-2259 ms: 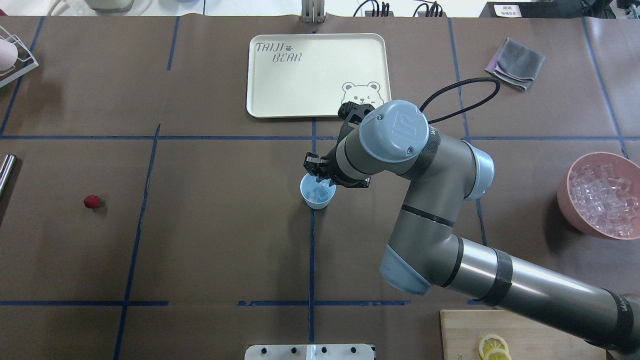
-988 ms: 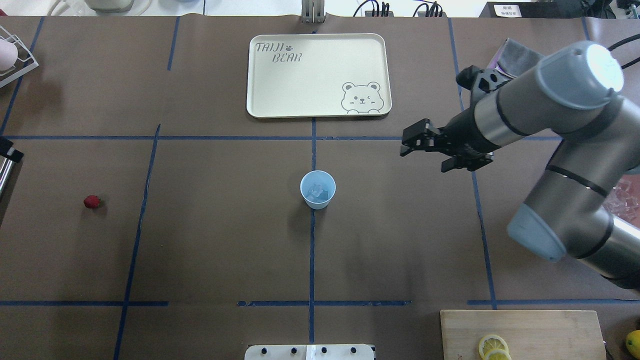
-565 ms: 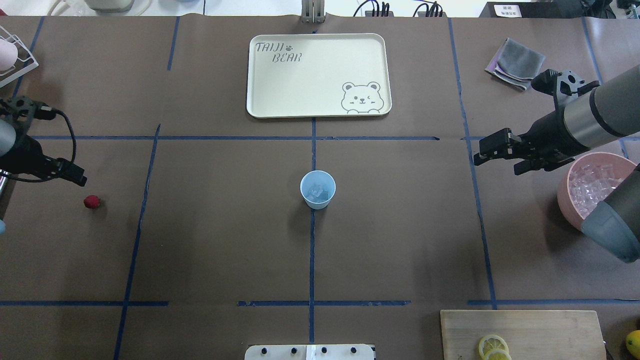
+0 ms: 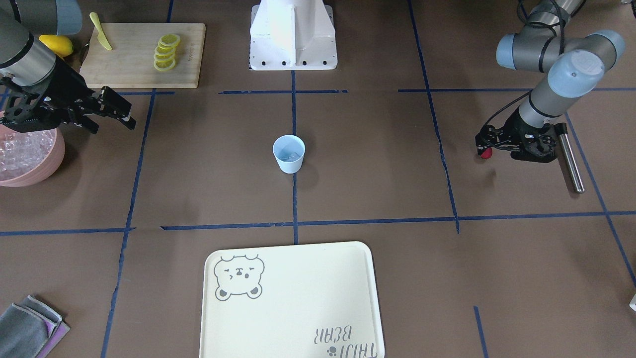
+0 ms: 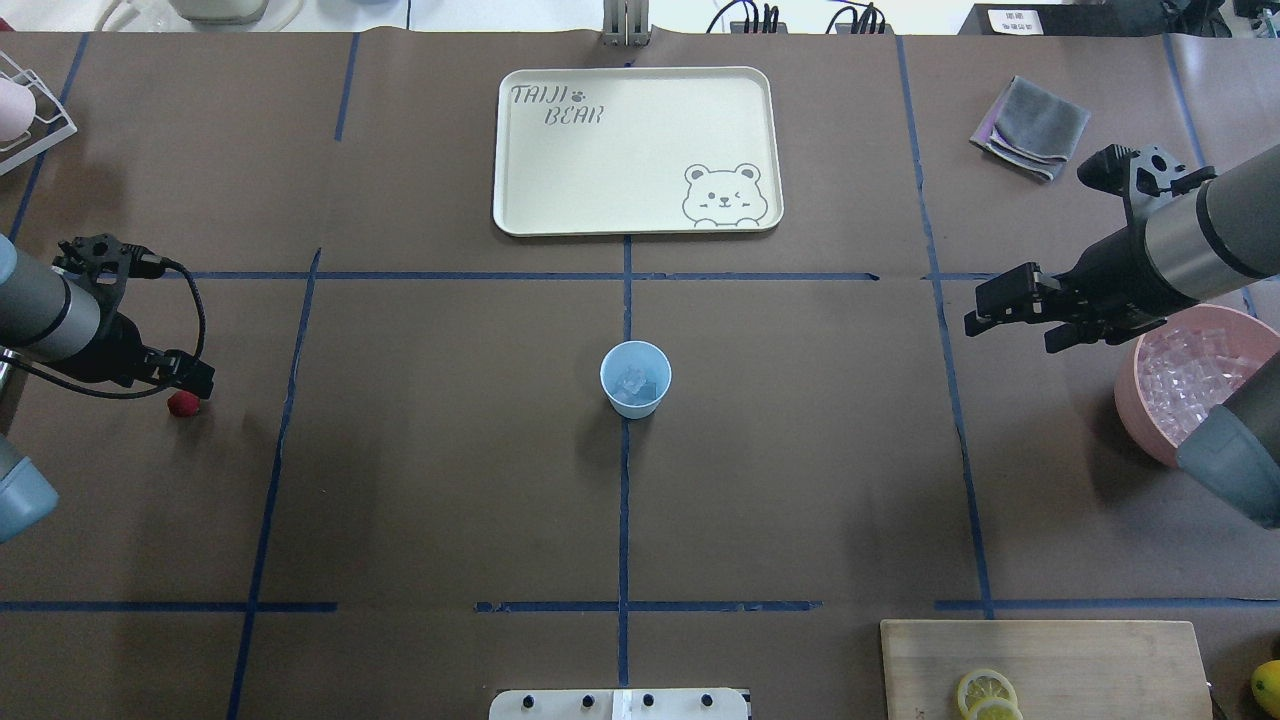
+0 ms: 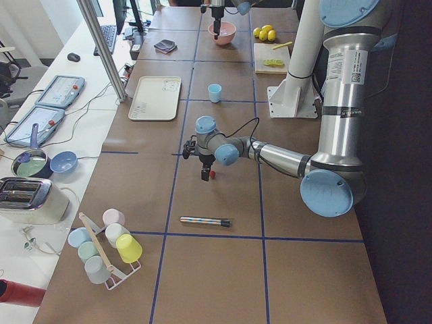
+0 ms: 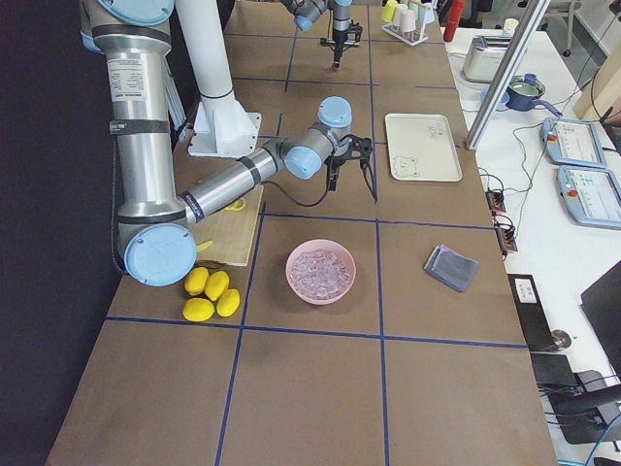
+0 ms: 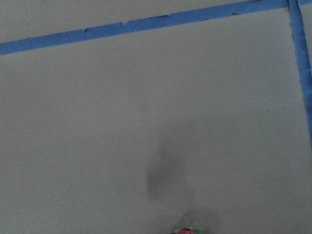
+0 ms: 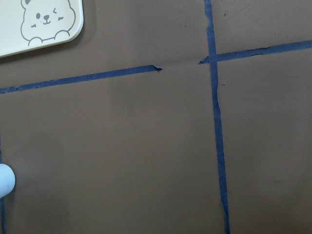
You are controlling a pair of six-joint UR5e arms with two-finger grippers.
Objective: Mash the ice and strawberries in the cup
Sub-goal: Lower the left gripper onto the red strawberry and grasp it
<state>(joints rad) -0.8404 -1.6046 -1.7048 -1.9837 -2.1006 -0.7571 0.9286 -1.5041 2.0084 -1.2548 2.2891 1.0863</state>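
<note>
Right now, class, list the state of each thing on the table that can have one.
Cup: upright, ice inside.
Strawberry: whole, on the table, outside the cup.
Bowl: upright, filled with ice.
Left gripper: low beside the strawberry; open.
Right gripper: open, holding nothing.
Cloth: folded.
Lemon: sliced, on the board.

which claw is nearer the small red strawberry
Left. The left claw hangs beside the small red strawberry; the right claw is far across the table by the pink bowl.
</note>
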